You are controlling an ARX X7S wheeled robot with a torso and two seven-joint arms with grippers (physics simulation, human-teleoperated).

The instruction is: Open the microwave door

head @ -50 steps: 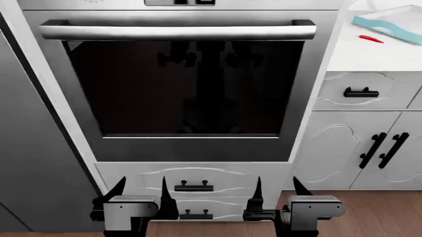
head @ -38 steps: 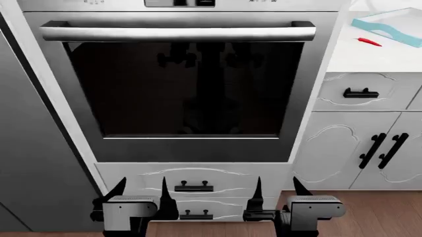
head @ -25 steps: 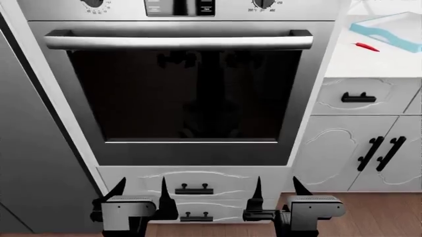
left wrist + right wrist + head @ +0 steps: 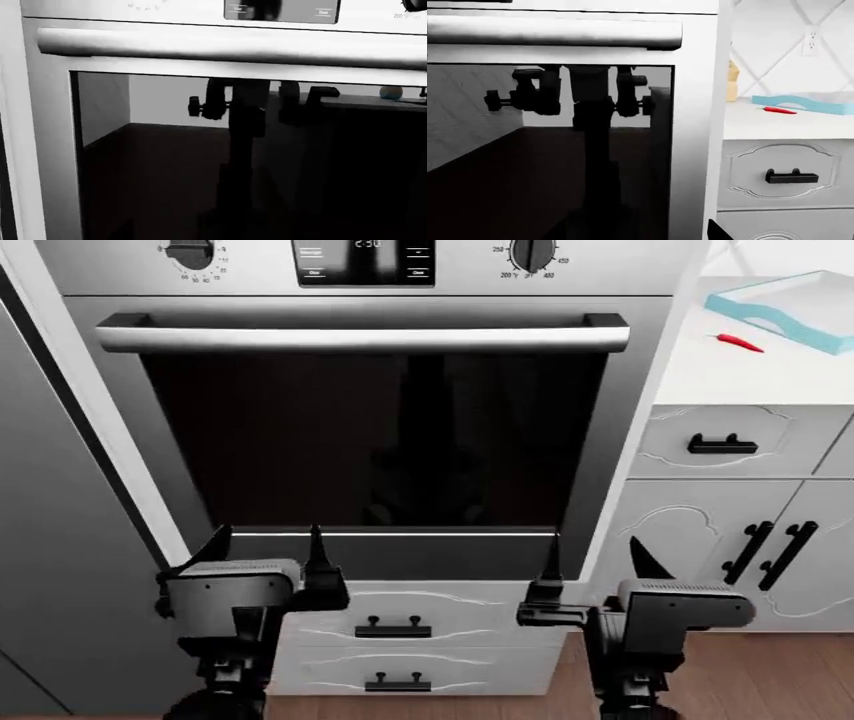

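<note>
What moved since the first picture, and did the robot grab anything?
Both arms rose: the left gripper and right gripper now sit higher, in front of the oven door's lower edge. The view tilted up too, so the knobs and display show. Nothing was grabbed; both grippers stayed open, and the door stayed shut, handle untouched.

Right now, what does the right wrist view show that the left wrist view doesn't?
Only the right wrist view shows the white counter with the light blue tray and red chili, plus a drawer with a black handle. Only the left wrist view shows the control panel display. Both share the long door handle and dark glass window.
</note>
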